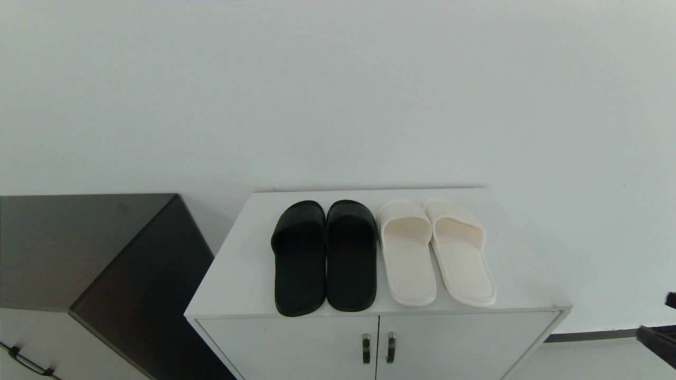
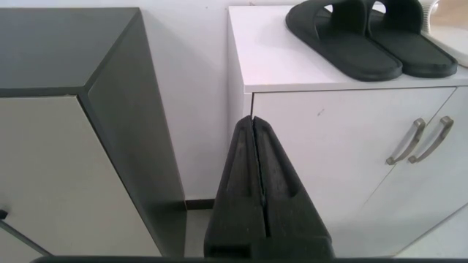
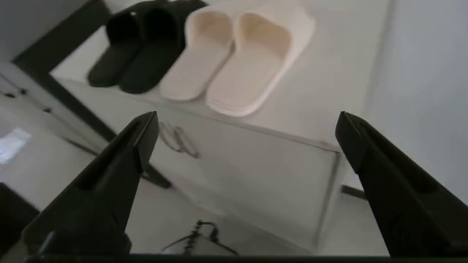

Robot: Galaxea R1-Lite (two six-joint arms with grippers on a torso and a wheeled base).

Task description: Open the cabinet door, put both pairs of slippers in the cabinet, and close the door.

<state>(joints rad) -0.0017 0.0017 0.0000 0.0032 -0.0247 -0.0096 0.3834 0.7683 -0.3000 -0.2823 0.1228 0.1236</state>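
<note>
A white cabinet [image 1: 248, 274] stands against the wall with both doors shut. Its two metal handles [image 1: 378, 347] meet at the middle. On its top lie a black pair of slippers [image 1: 323, 258] and, to their right, a cream pair of slippers [image 1: 438, 253], toes toward the wall. My left gripper [image 2: 254, 123] is shut with nothing in it, low in front of the cabinet's left corner, well left of the handles [image 2: 418, 140] and below the black slippers [image 2: 369, 36]. My right gripper [image 3: 246, 120] is open, off to the cabinet's right front, apart from the cream slippers [image 3: 241, 51].
A dark-topped cabinet [image 1: 79, 248] with a pale front and a black handle [image 1: 26, 361] stands close on the white cabinet's left, with a narrow gap between. A plain wall runs behind both. Open floor lies at the right of the white cabinet.
</note>
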